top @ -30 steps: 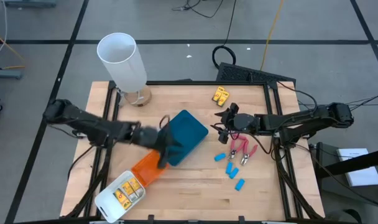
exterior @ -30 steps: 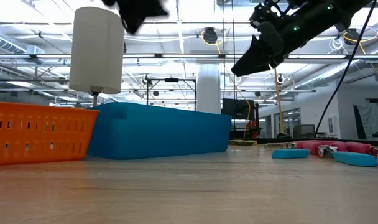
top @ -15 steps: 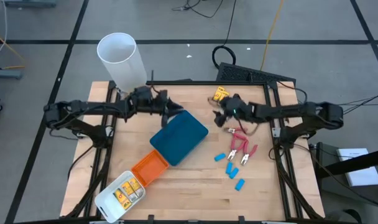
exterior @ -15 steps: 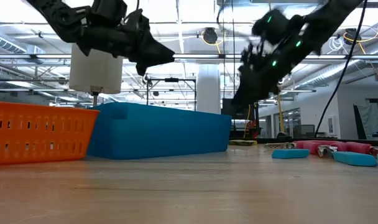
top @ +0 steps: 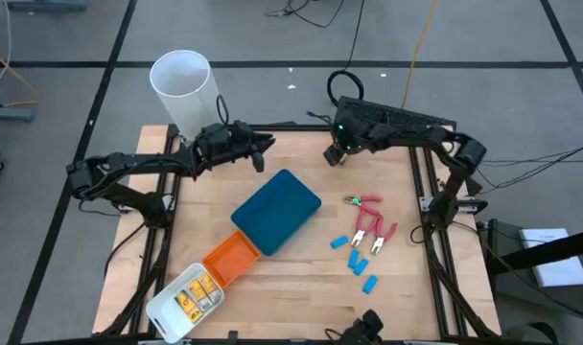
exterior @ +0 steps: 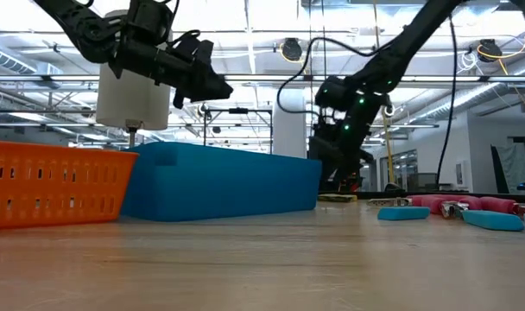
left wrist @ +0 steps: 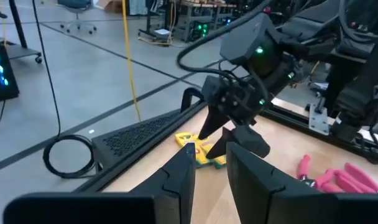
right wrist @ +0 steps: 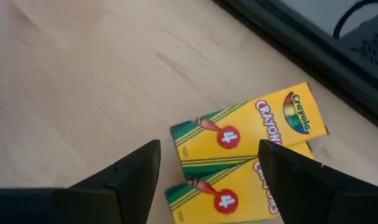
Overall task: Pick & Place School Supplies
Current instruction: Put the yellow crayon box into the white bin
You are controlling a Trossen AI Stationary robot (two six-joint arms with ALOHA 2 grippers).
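Two yellow crayon boxes [right wrist: 251, 140] lie flat, side by side, on the wooden table near its far edge. My right gripper [right wrist: 207, 180] hangs open just above them, pointing down, one finger on either side and touching nothing; in the high view the right gripper [top: 332, 153] covers them. My left gripper [top: 266, 151] hovers at the far left, pointing level toward the right arm; its fingers [left wrist: 179, 174] stand a narrow gap apart with nothing between them. Three pink-handled pliers [top: 373, 225] and several light-blue pieces [top: 357, 257] lie flat at mid right.
A teal tray [top: 277, 211] sits at the table's middle, with an orange tray [top: 232, 259] and a white tray [top: 186, 299] holding yellow boxes toward the near left corner. A tall white cylinder [top: 188, 94] stands at the far left corner. A black frame [top: 397, 120] borders the far edge.
My left gripper has swung from above the teal tray toward the table's far edge and turned to point level toward the right. My right gripper has gone from above the pliers toward the far edge and down, tipping downward over the yellow boxes. No object has moved.
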